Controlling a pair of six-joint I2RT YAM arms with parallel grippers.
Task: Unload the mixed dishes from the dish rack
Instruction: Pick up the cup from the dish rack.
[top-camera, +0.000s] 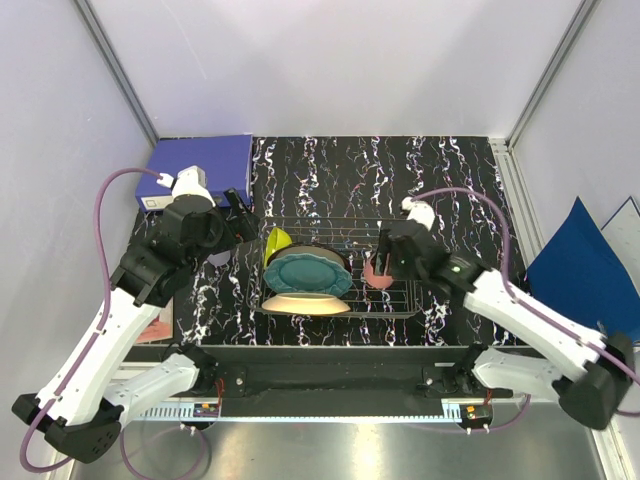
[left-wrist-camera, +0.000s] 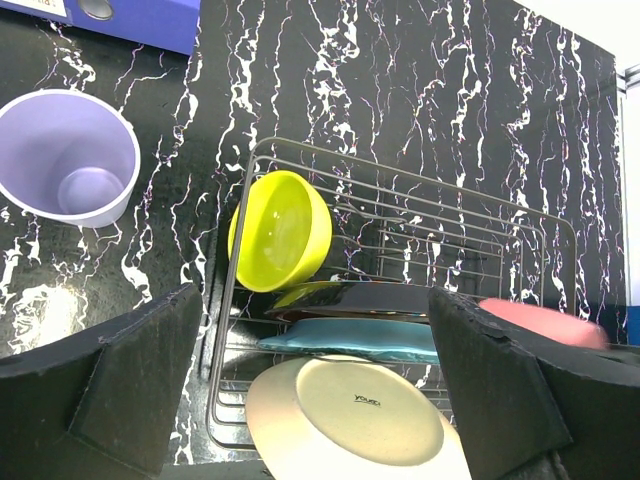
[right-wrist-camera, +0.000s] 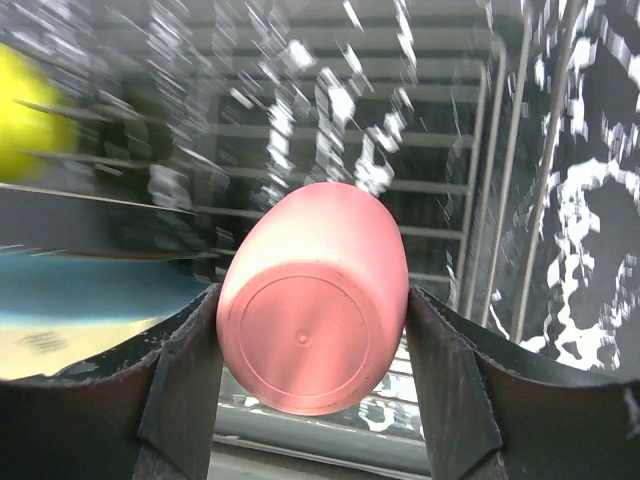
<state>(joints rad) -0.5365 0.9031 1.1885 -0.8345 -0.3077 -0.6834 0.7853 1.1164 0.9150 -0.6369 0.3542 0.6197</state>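
1. Clamping the salmon-pink cup (right-wrist-camera: 315, 270), the right gripper (right-wrist-camera: 310, 300) sets its dark pads against both smooth sides. The cup lies tipped over at the right end of the dish rack (top-camera: 405, 298), round base toward the wrist camera.
2. The left gripper (left-wrist-camera: 315, 300) hangs spread wide and empty over the rack's left end.
3. In the thin wire grid, a glossy yellow-green bowl (left-wrist-camera: 280, 230), a scalloped teal plate (top-camera: 308, 272) and a cream plate (left-wrist-camera: 345, 410) stand on edge.
4. The lavender cup (left-wrist-camera: 65, 160) stands upright on the black marbled table (left-wrist-camera: 400, 80), left of the rack.
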